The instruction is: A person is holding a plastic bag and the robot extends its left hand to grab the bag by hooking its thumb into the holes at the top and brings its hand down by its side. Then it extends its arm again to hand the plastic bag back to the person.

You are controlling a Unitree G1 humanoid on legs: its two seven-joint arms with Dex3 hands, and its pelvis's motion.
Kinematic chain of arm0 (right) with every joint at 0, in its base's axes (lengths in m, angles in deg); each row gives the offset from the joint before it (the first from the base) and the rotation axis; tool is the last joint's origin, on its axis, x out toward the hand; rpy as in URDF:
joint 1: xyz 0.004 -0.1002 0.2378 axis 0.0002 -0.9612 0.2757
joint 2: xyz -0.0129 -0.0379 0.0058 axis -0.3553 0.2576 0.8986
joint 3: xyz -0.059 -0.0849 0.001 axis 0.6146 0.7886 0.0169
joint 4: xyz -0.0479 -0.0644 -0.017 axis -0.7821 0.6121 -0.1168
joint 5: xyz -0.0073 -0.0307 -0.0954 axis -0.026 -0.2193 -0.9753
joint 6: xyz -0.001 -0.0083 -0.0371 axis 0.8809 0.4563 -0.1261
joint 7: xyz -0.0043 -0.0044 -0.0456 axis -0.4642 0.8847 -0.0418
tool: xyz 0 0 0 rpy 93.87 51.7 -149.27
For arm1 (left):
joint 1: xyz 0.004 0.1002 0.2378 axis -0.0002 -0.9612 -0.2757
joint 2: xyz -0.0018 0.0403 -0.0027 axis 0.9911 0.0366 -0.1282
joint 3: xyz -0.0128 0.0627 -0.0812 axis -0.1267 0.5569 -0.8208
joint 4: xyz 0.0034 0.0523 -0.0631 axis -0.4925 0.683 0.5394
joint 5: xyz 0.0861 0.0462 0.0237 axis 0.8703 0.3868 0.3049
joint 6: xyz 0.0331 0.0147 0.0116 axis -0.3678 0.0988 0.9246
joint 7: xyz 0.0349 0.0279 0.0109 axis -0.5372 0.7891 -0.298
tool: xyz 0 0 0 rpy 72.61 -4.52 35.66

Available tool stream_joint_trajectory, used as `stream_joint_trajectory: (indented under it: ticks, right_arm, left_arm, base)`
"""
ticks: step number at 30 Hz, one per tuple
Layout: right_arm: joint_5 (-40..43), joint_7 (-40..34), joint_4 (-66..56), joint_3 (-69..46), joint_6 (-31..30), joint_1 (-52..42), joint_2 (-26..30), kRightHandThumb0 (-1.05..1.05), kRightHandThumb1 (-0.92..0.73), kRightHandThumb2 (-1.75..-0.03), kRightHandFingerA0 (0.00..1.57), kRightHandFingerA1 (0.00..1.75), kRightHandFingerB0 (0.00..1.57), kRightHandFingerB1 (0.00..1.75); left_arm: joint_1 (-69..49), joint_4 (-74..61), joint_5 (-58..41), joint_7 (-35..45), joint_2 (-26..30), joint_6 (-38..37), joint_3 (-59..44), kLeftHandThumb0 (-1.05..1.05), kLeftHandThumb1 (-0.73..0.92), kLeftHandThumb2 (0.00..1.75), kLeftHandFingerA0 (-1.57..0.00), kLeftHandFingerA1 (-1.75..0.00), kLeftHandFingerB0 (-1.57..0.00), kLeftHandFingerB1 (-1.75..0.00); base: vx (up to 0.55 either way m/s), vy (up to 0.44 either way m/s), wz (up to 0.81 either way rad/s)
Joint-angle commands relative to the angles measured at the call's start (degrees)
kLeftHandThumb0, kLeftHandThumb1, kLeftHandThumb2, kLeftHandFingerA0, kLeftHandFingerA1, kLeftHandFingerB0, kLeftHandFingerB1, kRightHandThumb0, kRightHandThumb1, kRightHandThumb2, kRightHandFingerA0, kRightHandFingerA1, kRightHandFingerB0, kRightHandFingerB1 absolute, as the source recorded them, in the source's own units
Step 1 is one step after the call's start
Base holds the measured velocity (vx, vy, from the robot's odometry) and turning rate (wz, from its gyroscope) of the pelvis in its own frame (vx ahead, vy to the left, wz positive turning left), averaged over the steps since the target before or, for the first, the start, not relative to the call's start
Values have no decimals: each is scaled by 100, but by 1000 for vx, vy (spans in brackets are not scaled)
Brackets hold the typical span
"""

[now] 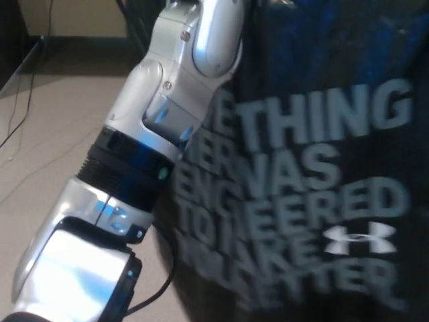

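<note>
Across the right half of the head view, from 12 o'clock down to 5 o'clock, hangs the black plastic bag (322, 194), printed with pale lettering, its long axis roughly vertical. The left arm (144, 147) rises from 7 o'clock toward 12 o'clock, just beside the bag's left edge. The left hand is out of frame above; its grip cannot be judged. The right hand is not visible.

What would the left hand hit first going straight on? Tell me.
Cannot tell: the hand is above the frame. The left forearm points upward beside the black bag, probably the nearest thing.
</note>
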State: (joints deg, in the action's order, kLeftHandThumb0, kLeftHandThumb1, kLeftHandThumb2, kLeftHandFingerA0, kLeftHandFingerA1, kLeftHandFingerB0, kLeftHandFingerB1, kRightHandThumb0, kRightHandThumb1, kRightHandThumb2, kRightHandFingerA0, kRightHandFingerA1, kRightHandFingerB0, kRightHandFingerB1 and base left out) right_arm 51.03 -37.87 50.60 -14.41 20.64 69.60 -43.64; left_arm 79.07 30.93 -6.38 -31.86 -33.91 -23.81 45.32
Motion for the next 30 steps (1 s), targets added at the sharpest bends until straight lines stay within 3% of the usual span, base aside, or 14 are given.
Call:
stream_joint_trajectory:
  ticks: [1,2,3,4,5,6,7,8,9,22,26,30]
  right_arm:
    - [-51,25,40,42,-49,-29,138,-30,-69,-61,80,51,61,44]
    - [-58,16,41,51,-51,-37,142,-30,-69,-61,80,51,61,44]
    - [-54,7,33,54,-55,-55,133,-30,-68,-61,81,51,62,44]
    - [-46,27,28,56,-48,-61,144,-30,-68,-61,80,51,62,44]
    - [-28,58,34,53,-39,-70,148,-30,-69,-61,79,51,61,45]
    - [-7,88,45,48,-30,-84,145,-30,-69,-61,79,51,61,45]
    - [-29,37,64,66,-16,-123,130,-30,-68,-61,80,51,63,45]
    - [-55,19,60,91,-6,-175,138,-30,-69,-61,80,51,63,45]
    - [-58,23,46,99,-6,-195,144,-30,-69,-61,79,51,63,45]
    - [-95,57,41,213,-1,-382,129,-29,-69,-61,80,52,62,45]
    - [-118,66,34,245,8,-356,159,-29,-69,-61,80,51,63,45]
    - [-166,50,60,298,-32,-288,173,-30,-69,-61,81,52,63,45]
  left_arm:
    - [-76,-137,-142,305,13,171,-5,-9,69,73,-102,-164,-76,-128]
    - [-91,-163,-141,320,14,186,-7,-9,69,73,-102,-164,-76,-128]
    - [-128,-237,-194,406,20,253,-44,-15,75,72,-96,-157,-78,-112]
    - [-157,-267,-234,454,49,248,-73,-22,73,62,-109,-121,-78,-64]
    - [-192,-313,-238,535,71,296,-72,-32,61,58,-86,-74,-58,-41]
    - [-235,-380,-231,648,89,387,-63,-32,61,58,-86,-74,-58,-41]
    - [-332,-583,-351,1197,154,680,-26,-64,45,74,-25,-45,-12,-36]
    - [-433,-899,-465,2017,250,1284,38,-80,46,83,0,-4,0,0]
    - [-472,-1020,-478,2330,313,1497,74,-85,51,57,0,0,0,0]
    - [-1254,-2189,-651,3736,931,2114,212,-90,47,58,0,0,0,0]
    - [-1262,-2621,-797,4400,1131,2615,229,-93,46,61,0,0,0,0]
    - [-1479,-3001,-1185,4781,1412,2575,129,-90,44,60,0,0,0,0]
  base:
    - [0,0,0]
    - [0,0,0]
    - [0,0,0]
    - [0,0,0]
    - [0,0,0]
    - [0,0,0]
    - [0,0,0]
    - [0,0,0]
    - [0,0,0]
    - [0,0,0]
    - [0,0,0]
    - [0,0,0]
